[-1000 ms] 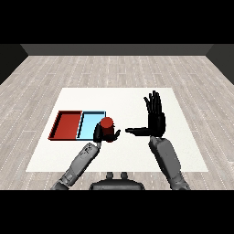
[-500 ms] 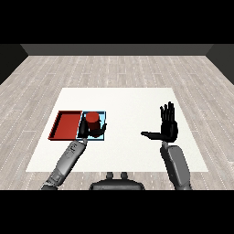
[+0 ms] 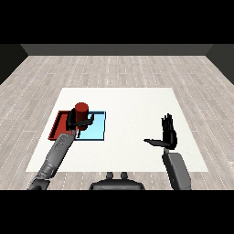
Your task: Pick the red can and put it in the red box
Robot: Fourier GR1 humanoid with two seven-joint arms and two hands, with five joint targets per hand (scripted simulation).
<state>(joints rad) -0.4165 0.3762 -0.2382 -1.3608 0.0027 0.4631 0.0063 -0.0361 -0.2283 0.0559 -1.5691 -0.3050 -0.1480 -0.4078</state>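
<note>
- Red can [image 3: 81, 109]: a plain red cylinder, upright, its flat top lighter than its side; the upper part and the bottom end show, with the left hand's thumb crossing between them.
- White table [image 3: 137, 105]: the largest surface here; a broad bare stretch runs from the light blue tray [image 3: 97, 130] rightward to the right hand [image 3: 168, 136], and more bare white lies beyond the trays toward the far edge.
- Red tray [image 3: 60, 123]: lies touching the blue tray's left side; its left rim sits near the table's left edge. The can appears over the seam where the two trays meet; whether it rests on a tray floor or is held above cannot be told.
- Blue tray: its right part is uncovered, with a thin darker rim around it.
- Left hand: fingers and thumb curled round the can's lower part, forearm coming from the near left corner.
- Right hand: well apart from the blue tray, fingers straight and pointing up, thumb stretched toward the trays, holding nothing.
</note>
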